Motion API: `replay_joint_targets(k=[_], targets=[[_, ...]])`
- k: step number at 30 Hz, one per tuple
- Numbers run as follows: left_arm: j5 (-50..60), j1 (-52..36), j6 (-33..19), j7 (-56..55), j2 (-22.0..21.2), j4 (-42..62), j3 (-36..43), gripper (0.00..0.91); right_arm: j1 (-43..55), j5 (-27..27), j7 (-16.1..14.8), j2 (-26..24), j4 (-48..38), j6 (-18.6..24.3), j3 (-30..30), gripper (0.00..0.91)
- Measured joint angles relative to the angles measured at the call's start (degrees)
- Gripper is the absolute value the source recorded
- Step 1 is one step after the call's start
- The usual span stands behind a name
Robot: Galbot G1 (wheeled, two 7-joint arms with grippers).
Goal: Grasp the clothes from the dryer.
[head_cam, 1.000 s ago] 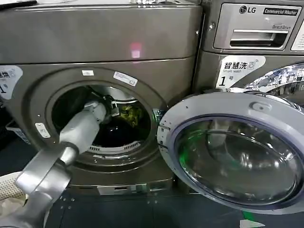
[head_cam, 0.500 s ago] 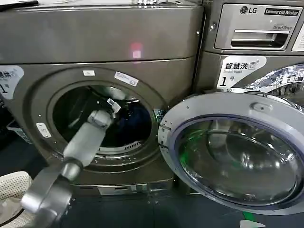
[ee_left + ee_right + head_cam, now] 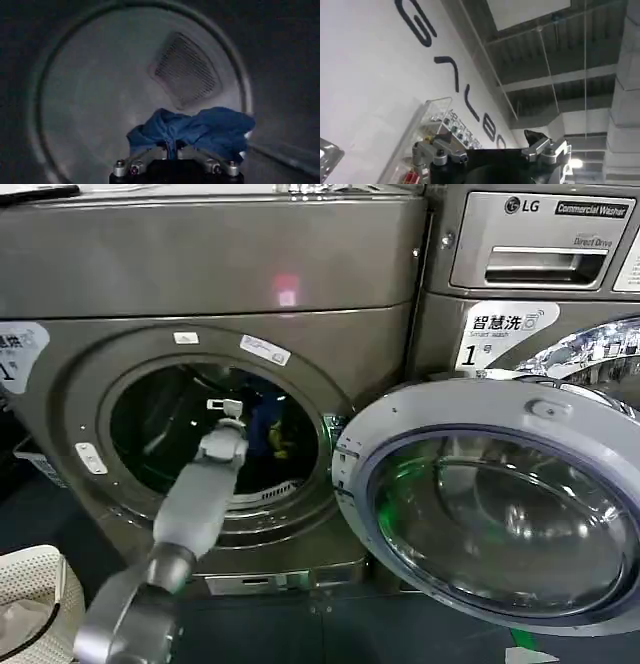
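Left pincer (image 3: 172,152) clamped on crumpled navy-blue fabric garment (image 3: 200,130) (inside bronze-grey front-loading dryer (image 3: 210,264)): draw straight out past porthole rim, grip kept firm.

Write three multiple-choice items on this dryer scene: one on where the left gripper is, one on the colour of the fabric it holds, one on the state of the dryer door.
1. Where is the left gripper?
A. Inside the dryer drum
B. On the LG washer's drawer
C. On the floor

2. What colour is the garment clamped in it?
A. Red
B. Navy blue
C. White

3. How does the dryer door stand?
A. Shut
B. Swung open to the right
C. Removed

Answers:
1. A, since the head view shows the arm reaching through the porthole.
2. B, since the left wrist view shows blue fabric bunched between the fingers.
3. B, since the glass door hangs open beside the porthole.

The right gripper is parked, open, pointing toward a ceiling.
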Motion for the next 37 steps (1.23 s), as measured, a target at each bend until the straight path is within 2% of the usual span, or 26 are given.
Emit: replay_joint_targets(k=[9, 37], targets=[[0.54, 4.80, -0.40, -5.23, -0.35, -5.51, -2.00, 0.000, -0.50, 0.18, 0.40, -0.91, -0.92, 0.01, 1.00, 0.907], [0.84, 5.08, -0.75, -6.37, -1.40, -6.43, -3.35, 0.000, -0.80, 0.38, -0.12, -0.89, -0.87, 0.24, 2.07, 0.907]])
